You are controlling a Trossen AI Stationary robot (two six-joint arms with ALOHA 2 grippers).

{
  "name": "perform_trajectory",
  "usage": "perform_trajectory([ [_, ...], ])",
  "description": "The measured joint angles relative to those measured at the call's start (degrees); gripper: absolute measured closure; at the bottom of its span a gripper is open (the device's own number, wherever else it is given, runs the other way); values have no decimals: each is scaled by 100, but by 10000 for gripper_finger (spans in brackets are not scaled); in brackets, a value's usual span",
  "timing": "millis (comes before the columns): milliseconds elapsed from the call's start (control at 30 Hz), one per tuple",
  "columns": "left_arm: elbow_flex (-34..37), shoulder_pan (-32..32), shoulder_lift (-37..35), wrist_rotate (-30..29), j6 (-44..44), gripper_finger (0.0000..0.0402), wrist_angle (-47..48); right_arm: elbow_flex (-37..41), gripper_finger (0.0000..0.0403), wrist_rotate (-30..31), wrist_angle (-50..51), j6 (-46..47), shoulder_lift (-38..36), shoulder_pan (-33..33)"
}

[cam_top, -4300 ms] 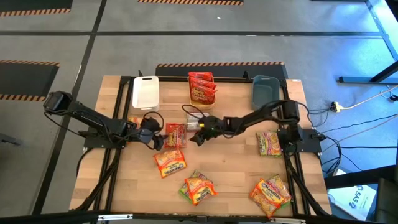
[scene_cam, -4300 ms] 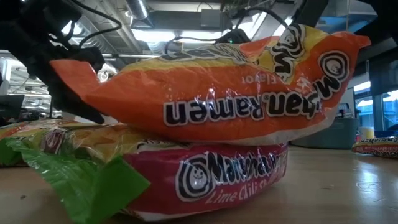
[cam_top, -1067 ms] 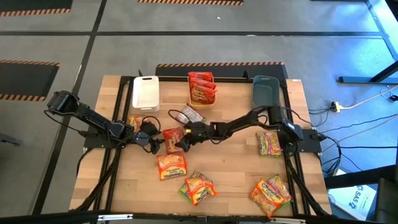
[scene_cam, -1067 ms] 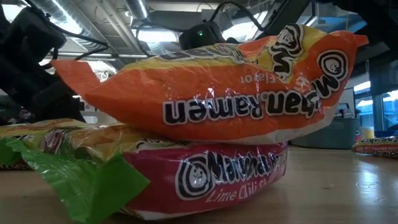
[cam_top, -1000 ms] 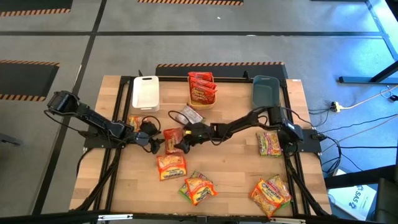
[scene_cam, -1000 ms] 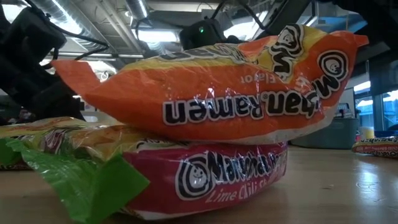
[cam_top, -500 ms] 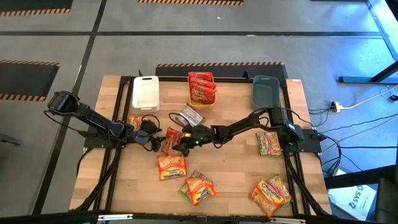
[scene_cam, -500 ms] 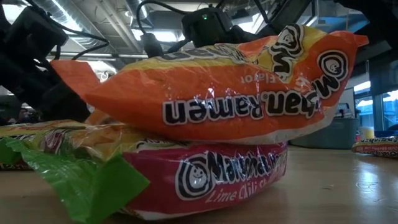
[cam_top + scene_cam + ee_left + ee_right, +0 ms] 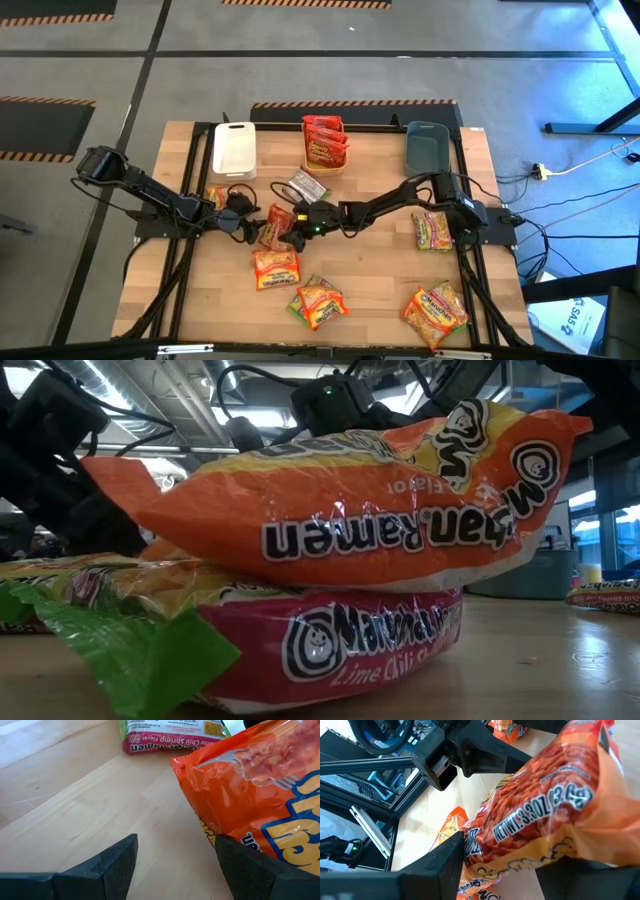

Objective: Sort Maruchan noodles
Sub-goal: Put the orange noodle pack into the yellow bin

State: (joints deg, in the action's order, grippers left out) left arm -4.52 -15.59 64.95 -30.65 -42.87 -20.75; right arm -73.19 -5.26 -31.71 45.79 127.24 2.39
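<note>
Both arms are dark, near black, built of slim round links with bulkier joint housings; loose black cables loop beside the left arm point(image 9: 150, 190) near its wrist; the right arm point(image 9: 400, 197) shows a small green light close to its wrist; each ends in a pincer with two flat, matte black fingers point(image 9: 117, 862) of wedge-like outline; the right pincer's fingers point(image 9: 442, 865) look the same, blunt-edged and plain.
</note>
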Motion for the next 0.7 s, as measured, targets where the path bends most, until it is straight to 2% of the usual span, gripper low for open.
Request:
perform_trajectory([
  [133, -4, 0, -2, -14, 0, 138, -2, 0, 210, -9, 22, -12, 0, 0],
  [367, -26, -13, -20, -217, -2, 137, 3, 11, 273, 193, -13, -150, 2, 104],
  [700, -45, -13, -180, -352, -2, 137, 35, 2, 266, 257, 558, -752, -199, 124],
])
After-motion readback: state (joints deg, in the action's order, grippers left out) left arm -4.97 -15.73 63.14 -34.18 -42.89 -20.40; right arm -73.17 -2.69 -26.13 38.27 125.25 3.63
